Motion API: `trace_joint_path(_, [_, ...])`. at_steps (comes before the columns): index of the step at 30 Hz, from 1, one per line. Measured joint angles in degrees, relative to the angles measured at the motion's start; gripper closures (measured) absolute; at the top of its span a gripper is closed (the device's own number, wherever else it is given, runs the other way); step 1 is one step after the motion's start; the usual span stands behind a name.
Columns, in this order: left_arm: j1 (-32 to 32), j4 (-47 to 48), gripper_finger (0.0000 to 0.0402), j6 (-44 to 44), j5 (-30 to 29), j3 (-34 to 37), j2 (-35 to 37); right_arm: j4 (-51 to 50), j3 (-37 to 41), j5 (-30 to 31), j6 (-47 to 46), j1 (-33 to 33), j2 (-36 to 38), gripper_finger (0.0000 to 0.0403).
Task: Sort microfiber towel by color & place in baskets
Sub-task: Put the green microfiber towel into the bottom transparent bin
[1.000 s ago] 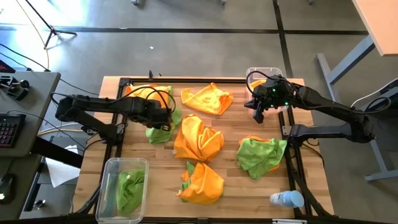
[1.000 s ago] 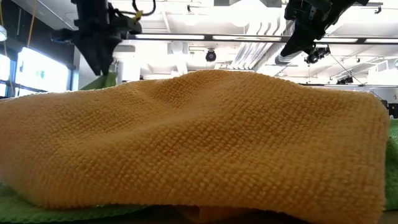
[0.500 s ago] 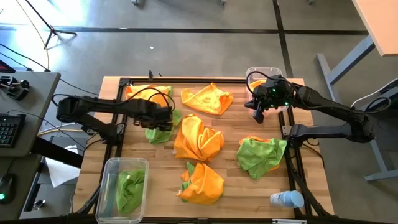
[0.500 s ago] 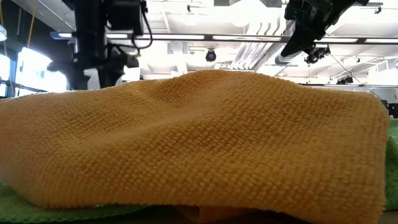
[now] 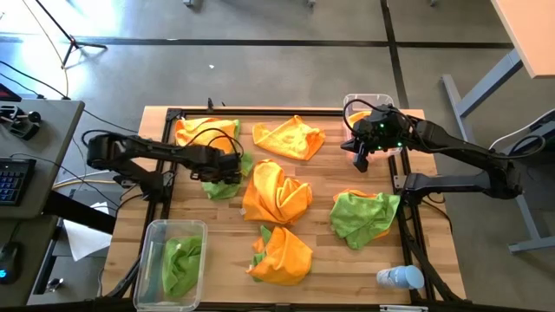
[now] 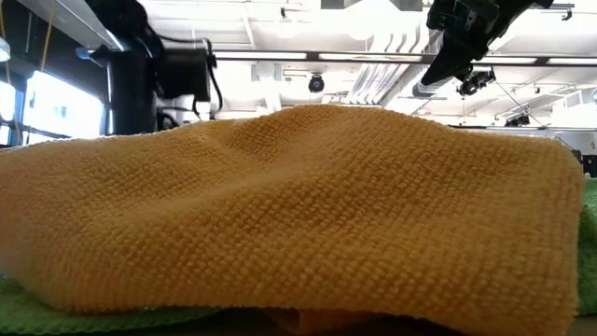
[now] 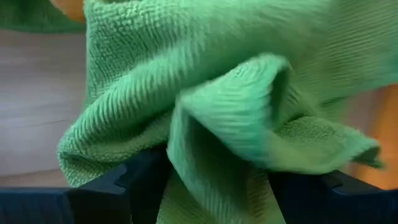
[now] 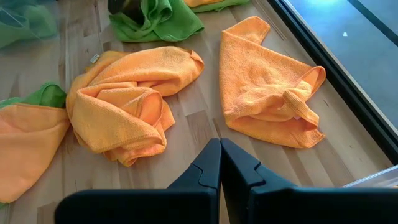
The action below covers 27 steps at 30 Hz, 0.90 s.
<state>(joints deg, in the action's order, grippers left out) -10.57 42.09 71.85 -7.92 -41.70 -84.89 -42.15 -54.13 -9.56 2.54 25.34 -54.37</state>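
1 green towel (image 5: pixel 222 184) lies bunched right under my left hand (image 5: pixel 227 171), whose fingers stand spread with a fold between them, far-left on the surface (image 5: pixel 347 260). Its basket (image 5: pixel 154 232) sits at the near-left corner, with clear wood between. My right hand (image 5: pixel 361 159) hovers closed, empty, far right.

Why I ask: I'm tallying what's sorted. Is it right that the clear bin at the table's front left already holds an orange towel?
Not quite. The high view shows the clear bin at the table's front left holding a green towel, not an orange one. The rest stands: it is the front-left bin and it already has a towel in it.
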Motion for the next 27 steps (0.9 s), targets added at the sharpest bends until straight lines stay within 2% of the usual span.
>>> trace_joint_path(4, [0.05, -0.13, 0.0166, -0.97, 1.34, -0.34, -4.96, 0.0, 0.0, -0.04, -0.1, 0.0, 0.0, 0.0403])
trace_joint_path(6, [0.61, -0.17, 0.0188, -0.43, 1.83, -0.82, -6.62, 0.0, 0.0, -0.04, -0.06, 0.0, 0.0, 0.0403])
trace_joint_path(8, [1.64, -0.2, 0.023, -0.5, 1.56, -1.61, -7.35, -0.01, 0.0, -0.04, -0.04, -0.02, 0.0, 0.0403])
trace_joint_path(12, [3.74, 0.18, 0.0363, -2.64, 1.64, -4.06, -6.6, 0.0, 0.0, -0.04, 0.52, -0.02, 0.0, 0.0403])
trace_joint_path(13, [4.04, 0.64, 0.038, -3.11, 1.92, -4.45, -6.1, 0.0, 0.0, -0.04, 0.69, 0.0, 0.02, 0.0403])
trace_joint_path(16, [4.34, 3.73, 0.0382, -5.49, 3.39, -7.97, -4.37, 0.0, 0.0, -0.04, 0.92, 0.0, 0.0, 0.0403])
trace_joint_path(20, [6.03, 15.45, 0.0395, -7.79, 2.96, -15.8, -2.15, 0.0, 0.0, -0.04, 0.95, 0.0, 0.01, 0.0403])
trace_joint_path(27, [12.51, 36.94, 0.0399, -7.81, -2.74, -36.05, -0.45, 0.0, 0.0, -0.04, 1.07, 0.0, 0.0, 0.0403])
